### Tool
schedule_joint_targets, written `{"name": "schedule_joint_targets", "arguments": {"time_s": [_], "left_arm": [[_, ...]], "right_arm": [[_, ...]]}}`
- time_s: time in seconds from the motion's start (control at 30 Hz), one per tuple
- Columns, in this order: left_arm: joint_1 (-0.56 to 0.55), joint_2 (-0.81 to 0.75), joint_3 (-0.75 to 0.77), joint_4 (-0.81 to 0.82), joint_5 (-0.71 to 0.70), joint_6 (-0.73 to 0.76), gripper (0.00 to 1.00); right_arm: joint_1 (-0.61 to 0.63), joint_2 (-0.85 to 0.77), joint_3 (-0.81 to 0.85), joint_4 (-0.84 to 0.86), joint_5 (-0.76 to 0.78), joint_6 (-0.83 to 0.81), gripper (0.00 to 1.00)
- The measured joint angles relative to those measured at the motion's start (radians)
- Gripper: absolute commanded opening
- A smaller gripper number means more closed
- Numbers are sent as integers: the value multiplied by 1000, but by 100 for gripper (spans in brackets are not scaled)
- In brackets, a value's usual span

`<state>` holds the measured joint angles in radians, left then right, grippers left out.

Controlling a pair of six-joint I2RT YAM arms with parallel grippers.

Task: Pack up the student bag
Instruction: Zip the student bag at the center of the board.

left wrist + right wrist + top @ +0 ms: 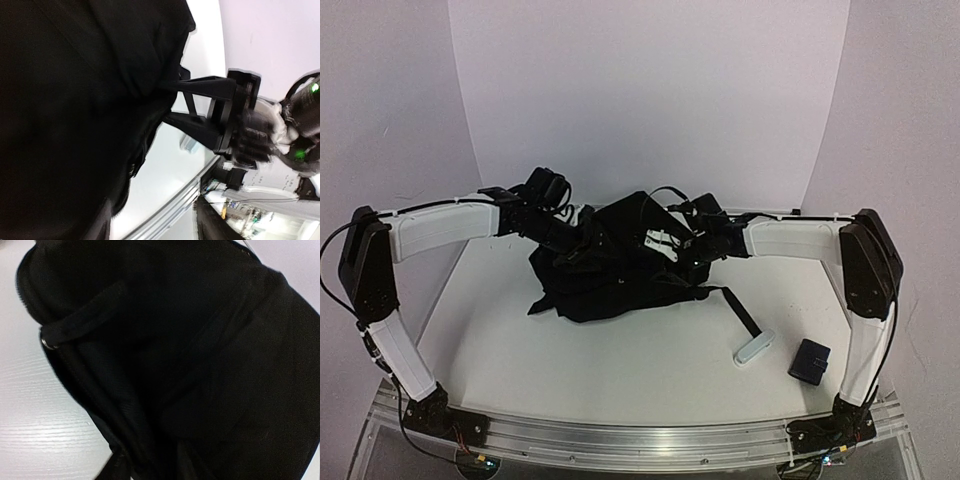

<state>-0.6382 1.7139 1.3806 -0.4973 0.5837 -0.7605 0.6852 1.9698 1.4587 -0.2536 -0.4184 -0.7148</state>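
Note:
The student bag (620, 275), a large black fabric backpack, lies slumped at the middle of the table, its top raised between my two grippers. It fills the left of the left wrist view (75, 110) and nearly all of the right wrist view (200, 365). My left gripper (578, 245) is at the bag's upper left edge. Its jaws look apart, with table showing between them (155, 227). My right gripper (682, 243) is at the bag's upper right. Its fingers (192, 84) run into the fabric, which bunches between them (150, 467).
One of the bag's black webbing straps (740, 312) trails towards the front right. A pale grey flat bar (755, 347) lies at its end. A small dark-blue pouch (810, 360) sits beside it, near the right arm's base. The aluminium rail (640, 435) runs along the table's near edge.

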Motion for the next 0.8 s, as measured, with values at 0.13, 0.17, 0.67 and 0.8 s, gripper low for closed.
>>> {"name": "schedule_joint_targets", "arguments": {"time_s": [0.13,0.17,0.67,0.8], "left_arm": [[40,-103,-30,-73,-70,18,71],[49,-131,-32,-98,-91,25,71],[157,-306,-293,-204,-321,-141,81],[157,-239,-326,-126,-313,-200,77]], "right_arm": [[-24,-20,-29,-24,10,56,65],[-29,-31,-36,-33,8,75,69],[123,-52,190,-72,-40,395,78],[164,24,230,-85,-38,405,78]]}}
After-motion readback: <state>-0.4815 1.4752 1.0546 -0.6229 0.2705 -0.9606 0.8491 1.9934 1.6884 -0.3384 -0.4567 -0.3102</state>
